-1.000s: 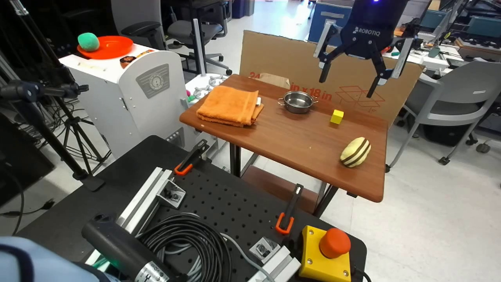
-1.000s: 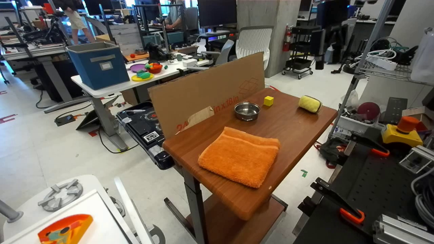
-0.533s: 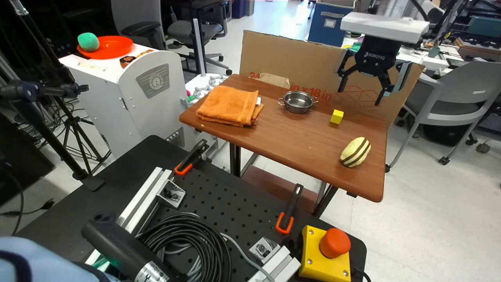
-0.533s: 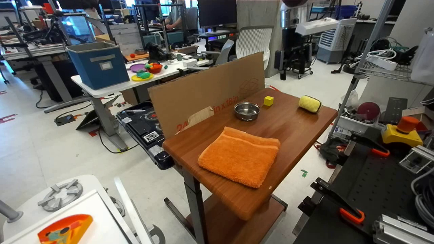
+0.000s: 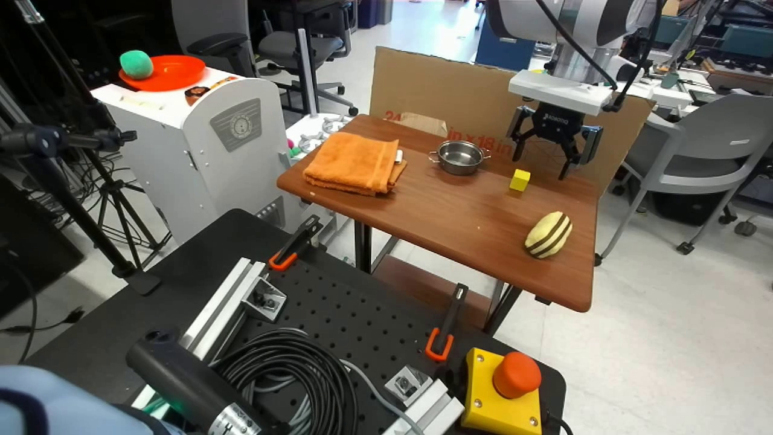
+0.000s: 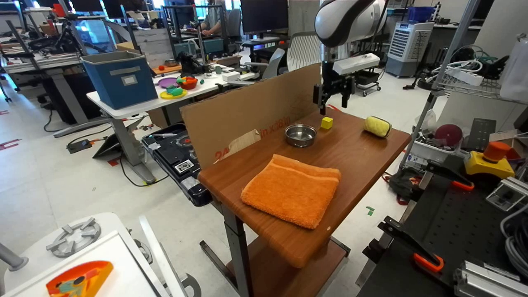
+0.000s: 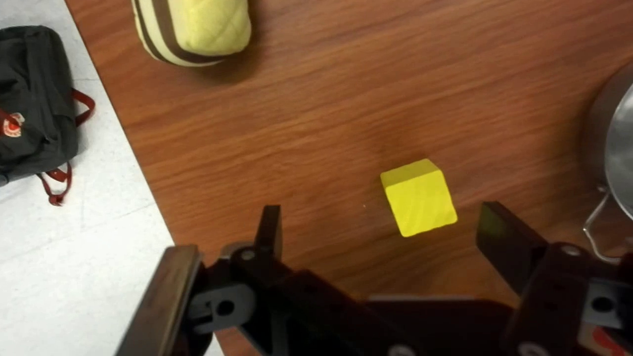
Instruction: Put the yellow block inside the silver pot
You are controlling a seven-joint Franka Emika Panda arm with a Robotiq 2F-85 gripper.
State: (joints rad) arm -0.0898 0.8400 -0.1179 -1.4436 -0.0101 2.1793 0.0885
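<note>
- Claw (image 5: 540, 168) spread wide, holding nothing, its fingers (image 7: 507, 242) far enough apart, I'd judge, to straddle the yellow block (image 7: 420, 202) without nudging it.
- And that's your target: on the tabletop (image 5: 447, 208), lower than the claw, right of the silver pot (image 5: 461, 158) in an exterior view, apart from it and not yet inside.
- Pot upright, mouth up, near the block; that should keep your carry short.
- Watch the wrist view: the block lies closer to the finger on the right and sits slightly askew to the pair, so a small shift and twist looks due before you squeeze.
- Arm (image 6: 350, 24) stretched over the far right of the tabletop, claw pointing down; reads like your approach, with lowering seemingly next.
</note>
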